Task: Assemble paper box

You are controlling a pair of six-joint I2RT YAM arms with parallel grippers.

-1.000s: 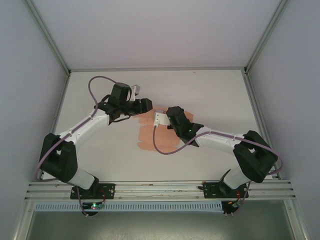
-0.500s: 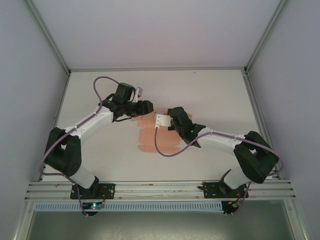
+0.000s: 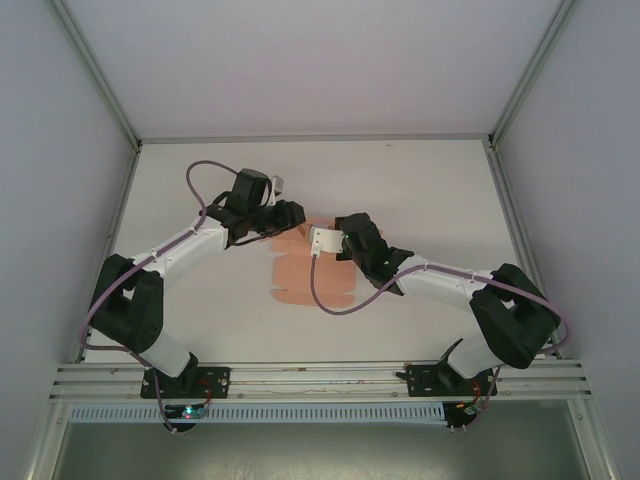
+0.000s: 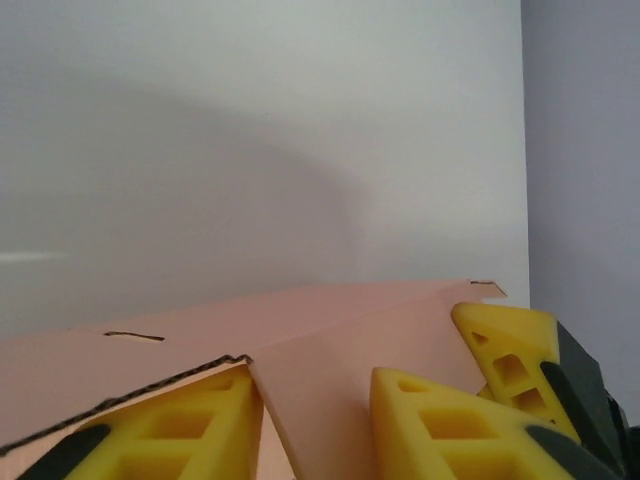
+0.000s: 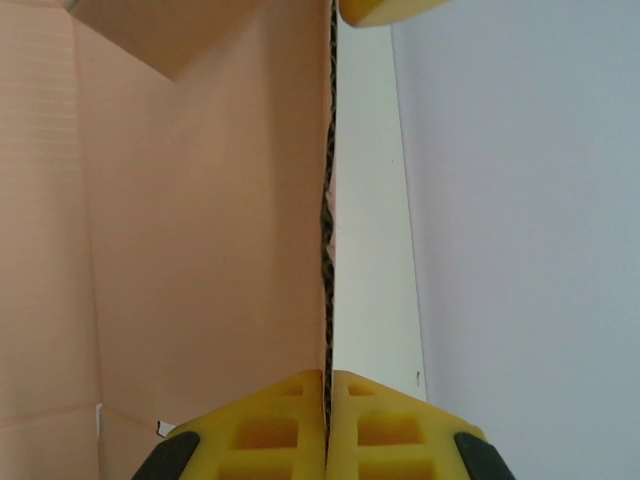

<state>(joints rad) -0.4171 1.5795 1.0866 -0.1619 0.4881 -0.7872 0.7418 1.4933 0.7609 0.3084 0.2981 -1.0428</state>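
**Left pincer**: we find it well above the table, at the far left part of the box. The box lies as a largely flat pink sheet at the middle of the surface, between the two arms. In the left wrist view its fingers stand apart, with a panel of card running between them. The gap is much wider than the card, so we record this pincer as released: it straddles the panel and does not clamp it. We judge its purpose to be steadying that panel or folding it along the crease.

**Right pincer**: clenched on the box. Both yellow fingers press together on a card edge seen end-on, with pink panel to the left of the grip and bare surface to the right. We judge this hold to be the anchor, fixing that edge so the other arm can work against it.

**Relative position:** the box sits under and between the pincers, which are near each other at its far edge, with most of the sheet on their near side. A yellow fingertip at the top of the right wrist view, just beside the held edge, we take to be the left pincer's. In our judgement, assembly is at an early stage.
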